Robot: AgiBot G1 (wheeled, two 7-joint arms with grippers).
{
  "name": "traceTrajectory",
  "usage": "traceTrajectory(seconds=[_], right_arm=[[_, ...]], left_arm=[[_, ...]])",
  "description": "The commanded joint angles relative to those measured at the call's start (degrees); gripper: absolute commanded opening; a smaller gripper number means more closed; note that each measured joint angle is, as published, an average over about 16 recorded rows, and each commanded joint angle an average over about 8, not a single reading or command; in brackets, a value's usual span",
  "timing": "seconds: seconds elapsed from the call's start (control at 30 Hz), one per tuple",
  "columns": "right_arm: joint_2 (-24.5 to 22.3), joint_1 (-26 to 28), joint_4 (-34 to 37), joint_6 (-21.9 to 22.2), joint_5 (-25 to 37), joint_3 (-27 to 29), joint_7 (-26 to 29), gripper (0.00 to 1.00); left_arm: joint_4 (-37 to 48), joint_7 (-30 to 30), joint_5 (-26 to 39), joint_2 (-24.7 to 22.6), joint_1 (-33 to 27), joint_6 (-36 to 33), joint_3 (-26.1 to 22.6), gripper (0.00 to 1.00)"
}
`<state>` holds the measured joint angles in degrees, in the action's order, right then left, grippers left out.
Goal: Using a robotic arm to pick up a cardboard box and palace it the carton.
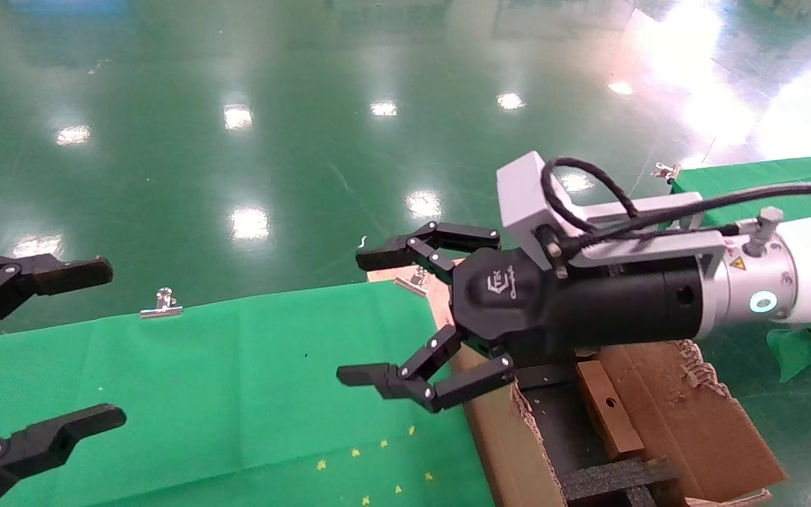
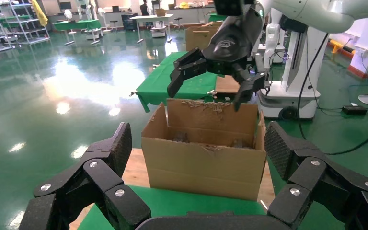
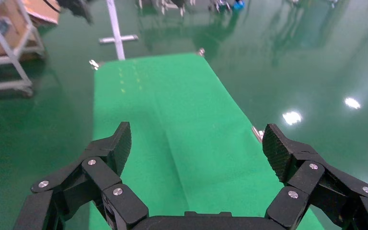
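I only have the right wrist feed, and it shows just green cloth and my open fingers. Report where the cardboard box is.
Observer: In the head view, the cardboard box lies inside the carton, beside black foam.
Operator: Say where I am relative to that carton.
Observer: In the left wrist view, the right gripper hangs open above the carton's rim, holding nothing.
Operator: Report the other arm.
Observer: The left gripper is open over the left side of the green cloth, away from the carton.

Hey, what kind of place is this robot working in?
Probably a robotics lab or factory hall: glossy green floor, metal shelving, another robot base and cloth-covered tables.
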<state>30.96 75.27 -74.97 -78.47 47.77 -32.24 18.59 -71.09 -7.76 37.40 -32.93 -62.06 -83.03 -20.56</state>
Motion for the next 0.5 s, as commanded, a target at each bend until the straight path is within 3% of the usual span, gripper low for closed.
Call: traceTrajectory(seconds=[0.03, 0.5], right_arm=[[0.54, -1.82, 0.18, -0.96, -0.79, 2.15, -1.04, 1.00], [4.02, -13.62, 1.38, -7.17, -5.90, 16.13, -7.77, 1.00]], left_arm=[[0.00, 0.00, 0.00, 0.00, 0.00, 0.00, 0.00, 1.00], [0.00, 0.00, -0.01, 0.00, 0.01, 0.01, 0.00, 1.00]])
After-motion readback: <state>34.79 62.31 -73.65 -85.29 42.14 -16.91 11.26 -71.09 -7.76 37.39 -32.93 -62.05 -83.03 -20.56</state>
